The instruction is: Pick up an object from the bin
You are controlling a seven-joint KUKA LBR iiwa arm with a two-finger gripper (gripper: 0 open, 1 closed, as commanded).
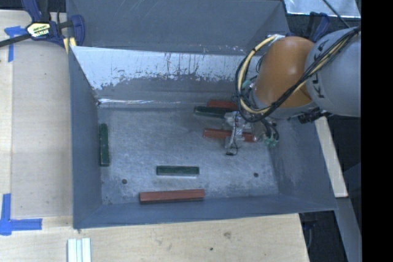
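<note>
The gripper (232, 143) (its spread unreadable) hangs over a red bar (214, 133) — an off-centre pinch might swivel it loose.

Arm (341, 80): thick, rounded, silver-grey casing.
Cover (284, 73): smooth orange dome at the wrist.
Cables (247, 73): yellow, black and pale strands looped around the dome.
Gripper (231, 148): small, slim, bare grey metal.
Green part (271, 142): tiny, among the wrist wiring.

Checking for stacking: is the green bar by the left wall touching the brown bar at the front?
No; the left green bar lies alone, clear of the front brown bar.
</note>
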